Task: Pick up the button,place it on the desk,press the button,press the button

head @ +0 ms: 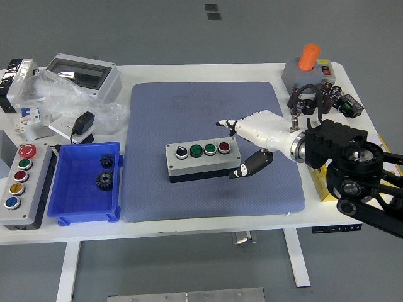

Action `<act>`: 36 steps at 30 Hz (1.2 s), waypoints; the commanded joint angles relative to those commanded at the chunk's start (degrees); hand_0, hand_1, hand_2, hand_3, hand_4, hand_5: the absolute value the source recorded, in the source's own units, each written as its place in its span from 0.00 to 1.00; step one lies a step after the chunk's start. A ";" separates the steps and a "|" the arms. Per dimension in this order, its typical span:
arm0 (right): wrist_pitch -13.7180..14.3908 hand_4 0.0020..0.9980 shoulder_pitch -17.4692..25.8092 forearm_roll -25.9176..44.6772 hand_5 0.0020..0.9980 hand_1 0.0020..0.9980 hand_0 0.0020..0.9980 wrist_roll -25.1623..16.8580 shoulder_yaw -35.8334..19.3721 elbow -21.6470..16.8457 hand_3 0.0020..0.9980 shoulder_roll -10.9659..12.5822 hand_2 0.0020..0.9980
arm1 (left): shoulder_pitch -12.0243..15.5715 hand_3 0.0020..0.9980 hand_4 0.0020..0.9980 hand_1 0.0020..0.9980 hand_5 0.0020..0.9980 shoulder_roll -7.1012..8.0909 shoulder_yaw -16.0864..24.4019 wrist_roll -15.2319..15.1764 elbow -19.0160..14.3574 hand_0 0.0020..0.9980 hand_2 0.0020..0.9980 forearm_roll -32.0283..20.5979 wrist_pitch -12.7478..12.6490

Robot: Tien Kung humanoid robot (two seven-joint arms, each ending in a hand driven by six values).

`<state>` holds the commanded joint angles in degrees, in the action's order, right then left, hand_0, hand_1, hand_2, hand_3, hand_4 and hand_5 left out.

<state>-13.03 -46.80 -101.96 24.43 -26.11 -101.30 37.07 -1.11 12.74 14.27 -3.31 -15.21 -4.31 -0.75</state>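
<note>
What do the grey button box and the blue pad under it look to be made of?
The grey rectangular button box: apparently matte moulded plastic, given its even grey lid on a darker base. The blue-grey pad: probably soft rubber or foam, given its fine dotted, non-glossy surface.

White table [208,214] carries blue mat [208,107]; blue bin [69,182]; control box [16,182].

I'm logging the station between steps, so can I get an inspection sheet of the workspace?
Surface: white table with blue mat.
Job's things: grey button box flat on mat, untouched.
Clutter: blue bin holding two gears; five-button panel; enclosure; plastic bags; capacitors.
Robot hands: right robot hand open, just right of box; left not in view.
Cables: black cable at right wrist.
Surroundings: grey floor, nothing seen.
</note>
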 joint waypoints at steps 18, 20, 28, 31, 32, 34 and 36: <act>-0.65 0.35 -1.68 0.01 0.00 0.42 0.54 0.42 5.85 2.89 0.98 -1.60 0.25 | -0.16 0.58 0.53 0.65 0.16 0.09 0.25 0.08 0.02 0.65 0.60 0.28 -0.05; -0.58 0.33 -1.76 0.21 0.00 0.41 0.55 0.36 6.09 3.46 0.98 -1.86 0.25 | -0.22 0.58 0.55 0.65 0.18 0.10 0.19 0.01 0.02 0.65 0.60 0.21 -0.03; -0.21 0.31 -1.77 1.13 0.00 0.40 0.52 0.00 6.87 6.57 0.97 -2.89 0.24 | -0.28 0.58 0.55 0.65 0.18 0.12 0.24 0.00 0.01 0.65 0.60 0.29 0.00; -0.14 0.30 -1.41 1.32 0.00 0.39 0.51 -0.19 7.00 8.03 0.97 -3.28 0.24 | -0.38 0.58 0.55 0.65 0.18 0.15 0.12 -0.11 0.00 0.65 0.60 0.20 0.03; -0.13 0.30 -1.28 1.31 0.00 0.39 0.51 -0.22 7.09 8.28 0.97 -3.33 0.24 | -0.40 0.58 0.55 0.65 0.18 0.15 0.05 -0.17 0.00 0.65 0.60 0.14 0.03; -0.13 0.30 -1.08 1.33 0.00 0.39 0.51 -0.25 7.35 8.57 0.97 -3.40 0.24 | -0.42 0.58 0.55 0.65 0.18 0.15 0.02 -0.20 0.00 0.65 0.60 0.15 0.03; -0.21 0.30 -0.92 1.32 0.00 0.39 0.51 -0.22 7.70 8.82 0.97 -3.51 0.24 | -0.43 0.58 0.55 0.65 0.18 0.17 0.02 -0.22 0.00 0.65 0.60 0.16 0.04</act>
<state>-13.24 -47.72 -100.64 24.21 -18.40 -92.48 33.56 -1.54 12.91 14.29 -3.52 -15.21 -4.15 -0.71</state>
